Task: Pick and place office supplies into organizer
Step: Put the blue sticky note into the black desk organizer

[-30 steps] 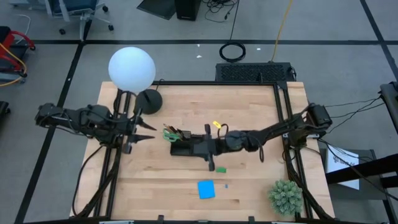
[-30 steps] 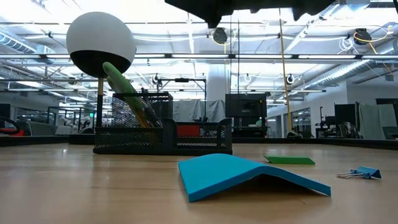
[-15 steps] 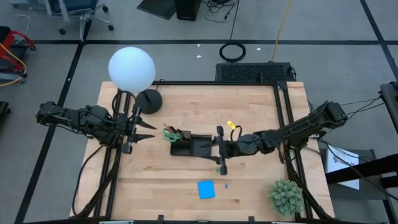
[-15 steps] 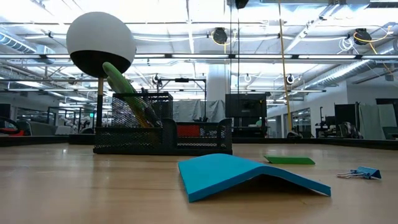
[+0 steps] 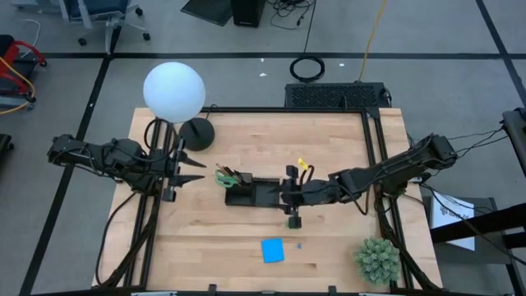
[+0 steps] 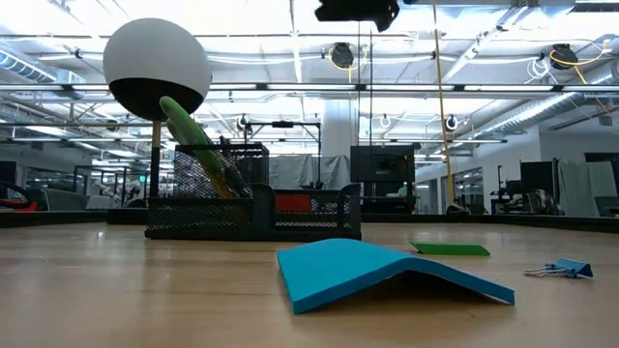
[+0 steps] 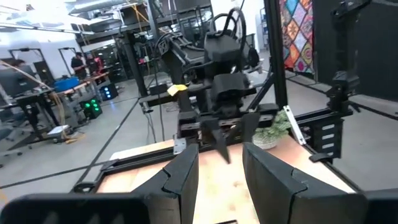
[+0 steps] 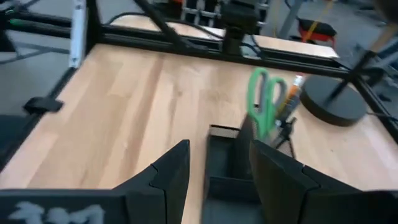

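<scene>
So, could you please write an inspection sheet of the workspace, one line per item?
Surface: wooden table, bare in most places.
Job's things: organizer mid-table; green-handled scissors and pencils upright in its tall compartment; blue sticky-note pad, green eraser and binder clip lie on the table.
Clutter: globe lamp, potted plant.
Grippers: right gripper over the organizer's low end, open, empty; left gripper waits at the left, open, empty.
Cables: coil on the floor behind.
Surroundings: workshop hall; people far off.
</scene>
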